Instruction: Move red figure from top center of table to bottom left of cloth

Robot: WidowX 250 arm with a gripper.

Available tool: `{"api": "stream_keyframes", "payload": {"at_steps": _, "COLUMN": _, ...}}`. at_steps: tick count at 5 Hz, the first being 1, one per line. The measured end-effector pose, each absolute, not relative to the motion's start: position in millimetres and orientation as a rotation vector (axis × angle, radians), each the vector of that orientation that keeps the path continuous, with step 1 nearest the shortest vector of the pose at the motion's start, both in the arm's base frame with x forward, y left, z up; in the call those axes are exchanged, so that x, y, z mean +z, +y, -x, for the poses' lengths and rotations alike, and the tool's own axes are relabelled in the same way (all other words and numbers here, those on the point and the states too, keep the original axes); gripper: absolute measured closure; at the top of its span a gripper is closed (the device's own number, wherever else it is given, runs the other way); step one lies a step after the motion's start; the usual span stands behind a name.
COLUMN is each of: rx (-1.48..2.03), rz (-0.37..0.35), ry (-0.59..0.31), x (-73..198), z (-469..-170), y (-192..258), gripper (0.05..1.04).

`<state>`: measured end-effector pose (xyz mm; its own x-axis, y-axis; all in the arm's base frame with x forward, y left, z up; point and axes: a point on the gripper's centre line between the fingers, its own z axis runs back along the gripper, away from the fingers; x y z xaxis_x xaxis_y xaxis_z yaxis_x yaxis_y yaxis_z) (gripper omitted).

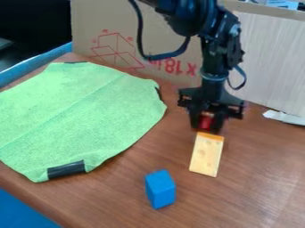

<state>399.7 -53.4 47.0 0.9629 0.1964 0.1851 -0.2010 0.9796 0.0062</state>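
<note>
Cloth [77, 111] on left side of table [256, 178], cardboard [107, 22] behind it at back edge. Block [160, 189] toward table front, right of cloth's front end. Cheese [207, 153] behind block, a bit right. Figure [206, 121] just behind cheese.

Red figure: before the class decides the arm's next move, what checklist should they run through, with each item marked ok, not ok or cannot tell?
1. Gripper down at the red figure: ok.
2. Figure firmly gripped: cannot tell.
3. Figure on the green cloth: not ok, it is off to the side.
4. Cloth spread out to receive it: ok.
5. Cheese piece well apart from the figure: not ok, it lies close by.
6. Blue block off the cloth: ok.
</note>
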Motion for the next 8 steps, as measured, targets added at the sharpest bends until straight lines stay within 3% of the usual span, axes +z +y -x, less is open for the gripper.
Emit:
{"api": "stream_keyframes", "payload": {"at_steps": 2, "rx": 0.221, "rz": 0.014, "ry": -0.175, "x": 58.7, "z": -383.1, "y": -39.2, "gripper": 0.614}}
{"api": "stream_keyframes", "payload": {"at_steps": 4, "rx": 0.309, "rz": 0.058, "ry": -0.181, "x": 91.3, "z": -364.9, "y": 3.1, "gripper": 0.614}}
{"api": "stream_keyframes", "payload": {"at_steps": 6, "rx": 0.515, "rz": -0.04, "ry": -0.157, "x": 80.3, "z": -343.1, "y": 96.9, "gripper": 0.614}}
{"api": "stream_keyframes", "payload": {"at_steps": 7, "rx": 0.627, "rz": -0.027, "ry": -0.106, "x": 73.9, "z": -332.3, "y": 144.2, "gripper": 0.614}}
{"api": "stream_keyframes", "payload": {"at_steps": 8, "rx": 0.738, "rz": -0.026, "ry": -0.133, "x": 96.0, "z": -328.7, "y": 184.1, "gripper": 0.614}}
